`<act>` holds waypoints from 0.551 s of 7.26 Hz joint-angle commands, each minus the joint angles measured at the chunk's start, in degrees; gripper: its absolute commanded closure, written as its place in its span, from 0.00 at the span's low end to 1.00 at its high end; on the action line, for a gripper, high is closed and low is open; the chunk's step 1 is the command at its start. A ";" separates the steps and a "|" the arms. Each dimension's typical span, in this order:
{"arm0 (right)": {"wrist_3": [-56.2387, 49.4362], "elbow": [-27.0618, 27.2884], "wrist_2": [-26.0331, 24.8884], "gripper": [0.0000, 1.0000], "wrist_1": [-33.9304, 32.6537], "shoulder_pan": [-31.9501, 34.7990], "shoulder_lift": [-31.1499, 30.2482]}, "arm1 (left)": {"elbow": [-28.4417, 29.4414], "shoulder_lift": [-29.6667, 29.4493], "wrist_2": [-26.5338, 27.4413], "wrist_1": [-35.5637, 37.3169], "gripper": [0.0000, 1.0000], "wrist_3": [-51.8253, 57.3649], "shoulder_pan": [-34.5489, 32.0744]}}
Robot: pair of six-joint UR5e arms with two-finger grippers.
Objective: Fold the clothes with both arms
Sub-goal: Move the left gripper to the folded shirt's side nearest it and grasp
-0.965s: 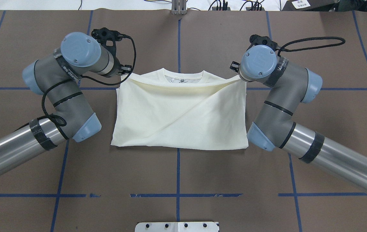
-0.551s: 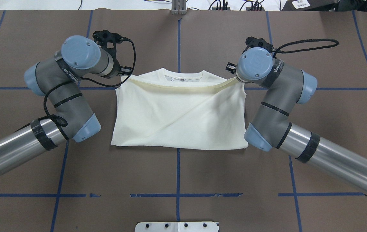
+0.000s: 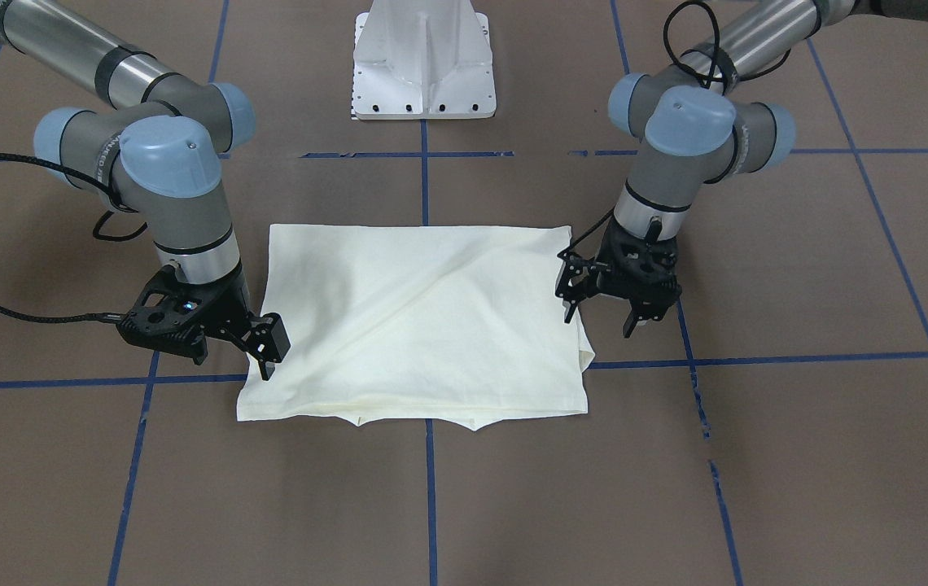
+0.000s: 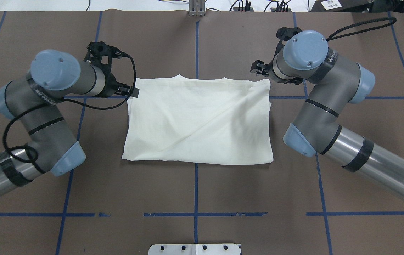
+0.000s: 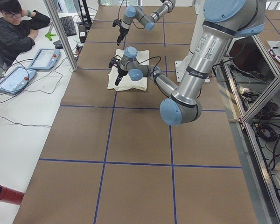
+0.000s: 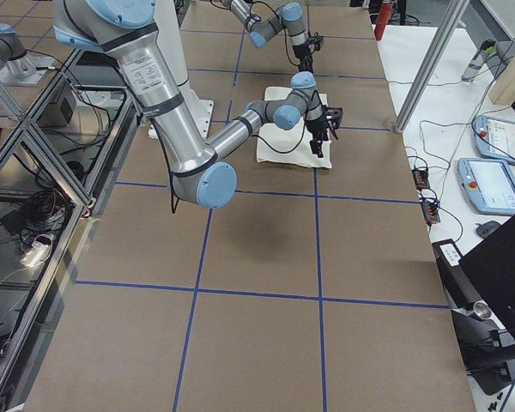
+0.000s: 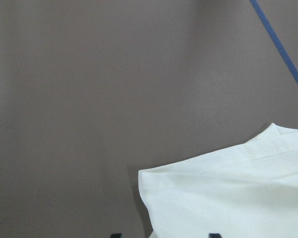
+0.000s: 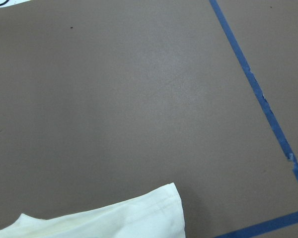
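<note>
Cream shirt (image 4: 198, 120) lies folded into a flat rectangle on the brown desk (image 4: 258, 191), plain side up, between the two arms. At one short edge the left fingers (image 3: 629, 324) hang spread apart just beside the cloth, gripping nothing. At the opposite edge the right fingers (image 3: 269, 346) also stand apart, one tip at the shirt's border, holding nothing. Blue tape lines (image 4: 195, 184) cross the desk.

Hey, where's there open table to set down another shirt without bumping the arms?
Widest bare patch: the table out to the sides, beyond the arms. Also clear beyond the shirt's far edge. Crowded: its far corners, where the left gripper and right gripper hang open, elbows flanking both sides.
</note>
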 commanded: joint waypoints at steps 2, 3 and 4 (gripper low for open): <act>-0.64 0.93 0.19 0.00 0.06 0.14 -0.40 | -10.10 12.93 5.35 -6.54 0.18 -11.65 10.21; -0.64 1.02 0.10 0.00 0.06 0.14 -0.40 | -9.23 13.21 8.51 -8.50 0.39 -17.54 14.25; -0.64 1.28 0.10 0.00 0.06 0.14 -0.49 | -8.52 12.69 9.85 -8.52 0.48 -19.51 16.38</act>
